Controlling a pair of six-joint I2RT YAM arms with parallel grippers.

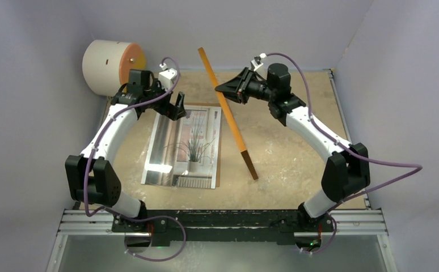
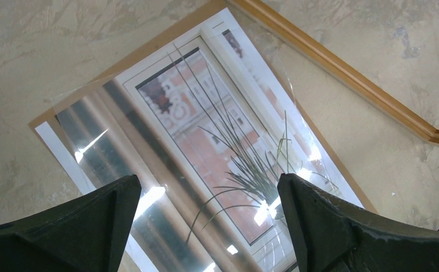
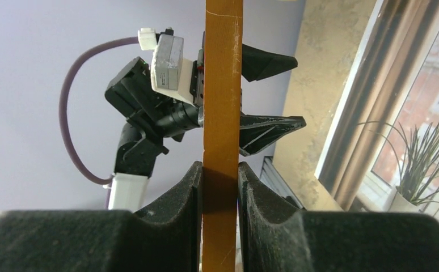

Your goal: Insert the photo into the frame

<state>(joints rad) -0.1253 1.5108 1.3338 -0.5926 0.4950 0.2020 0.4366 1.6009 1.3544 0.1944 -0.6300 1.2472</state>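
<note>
The right fingers [image 3: 172,226] clamp the thin orange-brown frame [image 3: 223,85], edge-on between them. The left fingers [image 2: 87,226] gape empty above the glossy, glare-streaked plant photo [image 2: 206,141].

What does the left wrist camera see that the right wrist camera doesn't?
Only the left wrist view: the brown backing board peeking out under the photo. Only the right wrist view: the right gripper pinching the frame, with a purple cable behind. Both: the photo and the frame.
</note>
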